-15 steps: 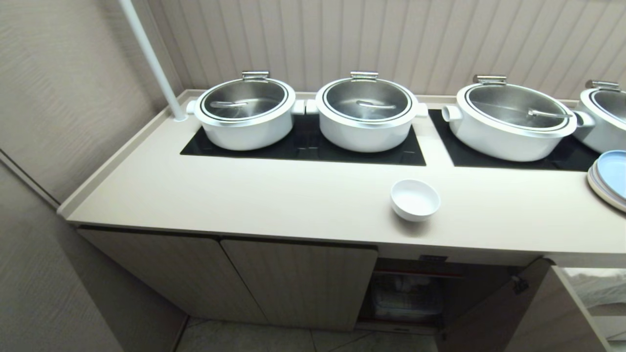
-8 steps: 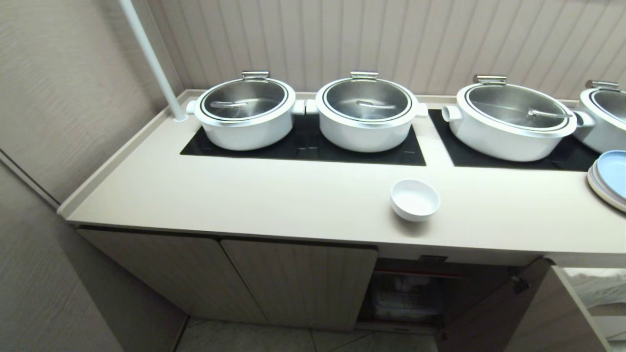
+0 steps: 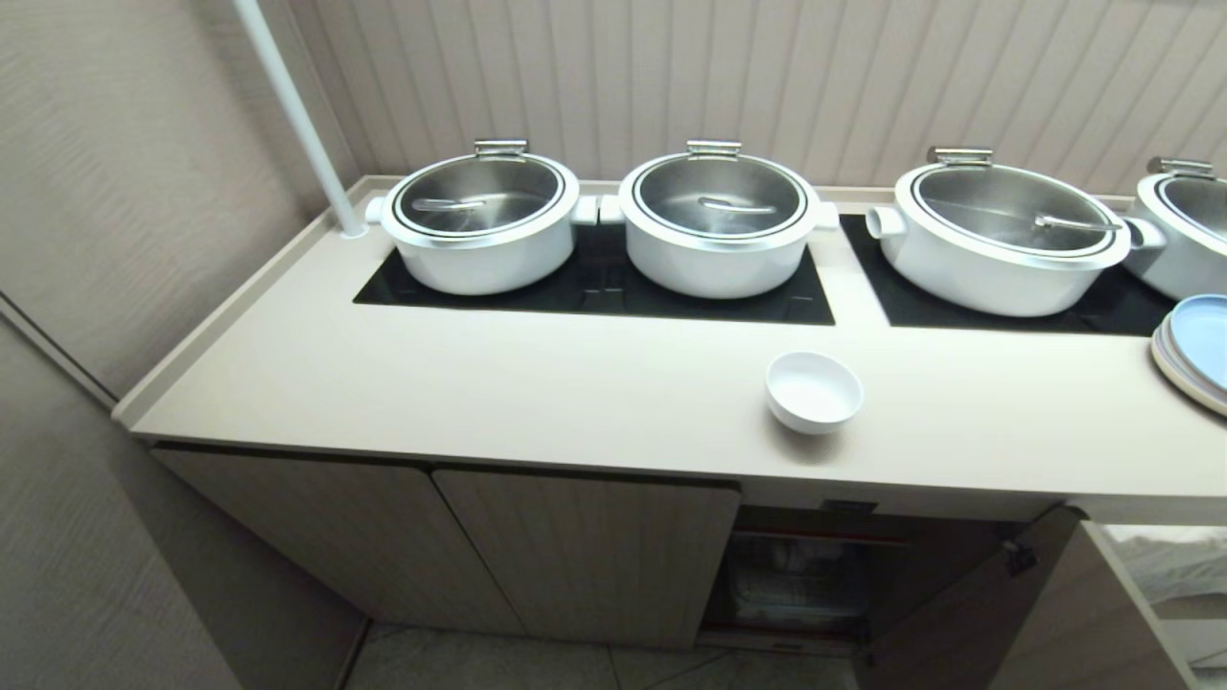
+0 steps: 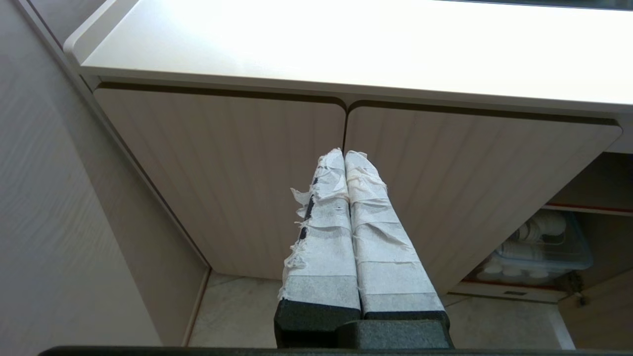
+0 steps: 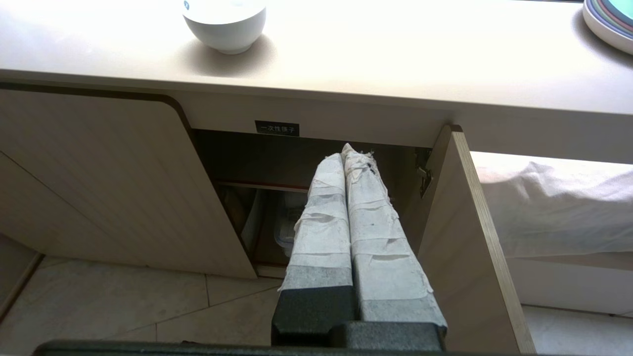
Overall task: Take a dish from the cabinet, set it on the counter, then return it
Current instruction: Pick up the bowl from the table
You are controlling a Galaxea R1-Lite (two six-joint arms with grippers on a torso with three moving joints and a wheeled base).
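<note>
Jaws, both pairs: pressed together, empty, tape-wrapped. Left gripper [image 4: 344, 154]: parked low, pointed at the two closed fluted doors of the cabinet [image 4: 247, 168], touching nothing. Right gripper [image 5: 348, 151]: parked low before the open compartment, tips just short of its dark mouth, under the small black label [image 5: 277, 128]. Dish [image 3: 813, 390]: small white bowl, upright on the desk [image 3: 537, 393], above and to one side of the right jaws, well apart from them, near the front edge; seen also in the right wrist view [image 5: 225, 22]. Open door [image 5: 462, 232]: swung outward, just beside the right jaws. Clear plastic box [image 4: 541, 247]: on the low shelf inside the compartment, beyond and below the right jaws, holding white ribbed cups; contents otherwise dim. Four white pots [image 3: 479, 222]: glass-lidded, on black glass panels at the back of the desk, far beyond both jaws. Pale-blue plates [image 3: 1196, 345]: stacked at the desk's far end, well clear of the dish. Change over the last second: none; dish, door and view all sit exactly as they did. Reading: the set-down half looks complete, and the return is not begun. Next, in my judgement, the right arm must rise to the dish, grip its rim, and carry it down past the open door onto the shelf.
</note>
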